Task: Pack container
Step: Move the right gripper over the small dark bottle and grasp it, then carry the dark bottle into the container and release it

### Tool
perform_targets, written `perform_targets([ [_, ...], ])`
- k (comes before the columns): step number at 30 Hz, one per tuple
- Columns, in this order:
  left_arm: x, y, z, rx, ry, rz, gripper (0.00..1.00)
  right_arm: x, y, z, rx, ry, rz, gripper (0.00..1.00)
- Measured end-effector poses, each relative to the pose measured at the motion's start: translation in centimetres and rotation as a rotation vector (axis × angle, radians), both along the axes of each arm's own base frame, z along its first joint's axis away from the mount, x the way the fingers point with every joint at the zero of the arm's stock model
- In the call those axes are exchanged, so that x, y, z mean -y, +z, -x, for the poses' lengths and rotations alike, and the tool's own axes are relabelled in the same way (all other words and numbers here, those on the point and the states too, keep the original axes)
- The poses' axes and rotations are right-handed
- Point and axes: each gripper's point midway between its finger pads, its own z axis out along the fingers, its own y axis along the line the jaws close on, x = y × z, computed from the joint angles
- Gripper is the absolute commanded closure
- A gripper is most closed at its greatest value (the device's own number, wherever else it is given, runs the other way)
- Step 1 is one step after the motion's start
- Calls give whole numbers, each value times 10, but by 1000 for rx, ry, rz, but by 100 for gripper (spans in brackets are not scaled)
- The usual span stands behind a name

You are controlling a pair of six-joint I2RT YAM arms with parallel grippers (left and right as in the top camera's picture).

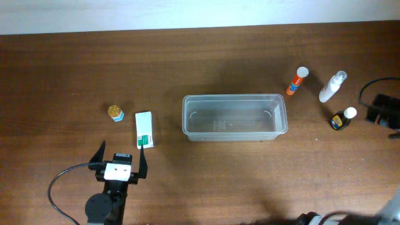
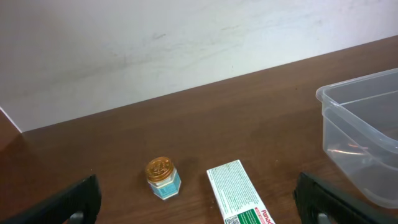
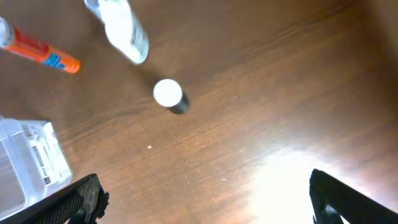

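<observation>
The clear plastic container (image 1: 234, 97) stands empty at the table's middle; it also shows in the left wrist view (image 2: 367, 140) and its corner in the right wrist view (image 3: 31, 165). A gold-lidded small jar (image 1: 115, 112) (image 2: 163, 178) and a white-and-green box (image 1: 144, 129) (image 2: 239, 194) lie to its left. My left gripper (image 1: 120, 156) (image 2: 198, 205) is open and empty, just in front of them. An orange glue stick (image 1: 297, 81) (image 3: 43, 53), a clear spray bottle (image 1: 332, 87) (image 3: 121, 28) and a dark bottle with a white cap (image 1: 342, 119) (image 3: 169, 94) lie to the right. My right gripper (image 3: 208, 199) is open and empty above the table near the dark bottle.
My right gripper and its cable hang above the right edge of the table. A pale wall runs behind the table's far edge (image 2: 186, 50). A bright glare patch lies on the wood under the right gripper.
</observation>
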Motion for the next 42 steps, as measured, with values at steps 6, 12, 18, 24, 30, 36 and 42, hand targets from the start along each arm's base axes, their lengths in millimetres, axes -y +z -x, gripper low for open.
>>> perform_targets([
  [6,0,0,0,0,0,0,1,5,-45,-28,-39,36,-129,2],
  [12,0,0,0,0,0,0,1,13,-89,-56,-48,65,-212,2],
  [18,0,0,0,0,0,0,1,7,-109,-71,-65,227,-191,2],
  [24,0,0,0,0,0,0,1,-5,-114,-90,-64,401,-112,1],
  [30,0,0,0,0,0,0,1,-9,-118,-95,-92,512,-48,1],
  [36,0,0,0,0,0,0,1,-8,-144,-92,-149,536,-79,0],
  [42,0,0,0,0,0,0,1,-10,-161,-86,-197,539,-117,14],
])
